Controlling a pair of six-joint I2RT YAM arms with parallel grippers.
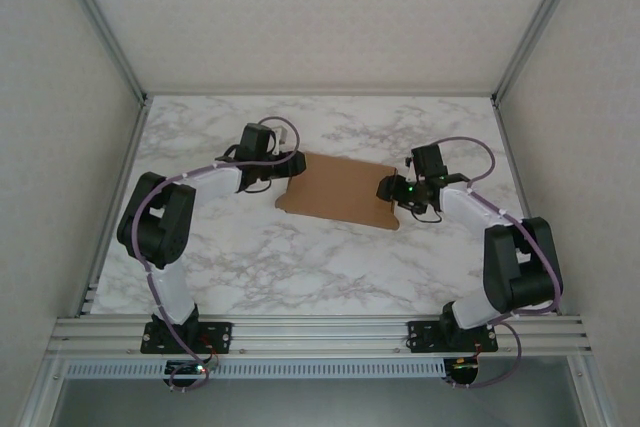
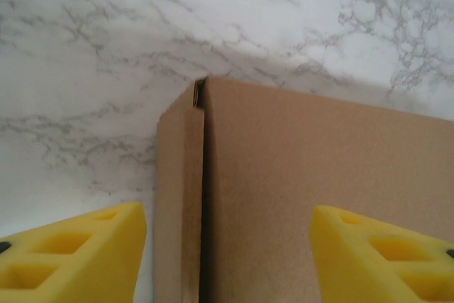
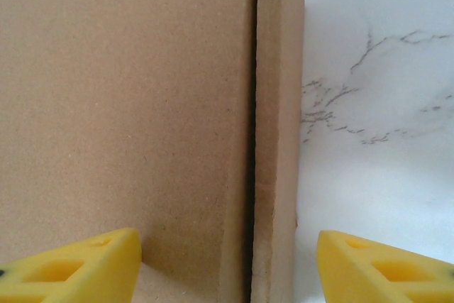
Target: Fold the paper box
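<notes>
The paper box (image 1: 340, 190) lies flat and closed on the marble table, mid-table between the two arms. My left gripper (image 1: 290, 169) is over the box's left end and stands open. In the left wrist view the yellow fingers (image 2: 85, 253) straddle the box's side wall and lid seam (image 2: 203, 196), one over the table, one over the lid (image 2: 319, 168), neither pinching. My right gripper (image 1: 388, 190) is over the box's right end, also open. Its fingers (image 3: 376, 267) straddle the right side wall (image 3: 278, 104) and lid (image 3: 128, 104) with a wide gap.
The marble table (image 1: 300, 267) is fenced by white walls and aluminium posts (image 1: 100, 17) at the back corners. A metal rail (image 1: 320, 332) with the arm bases runs along the near edge.
</notes>
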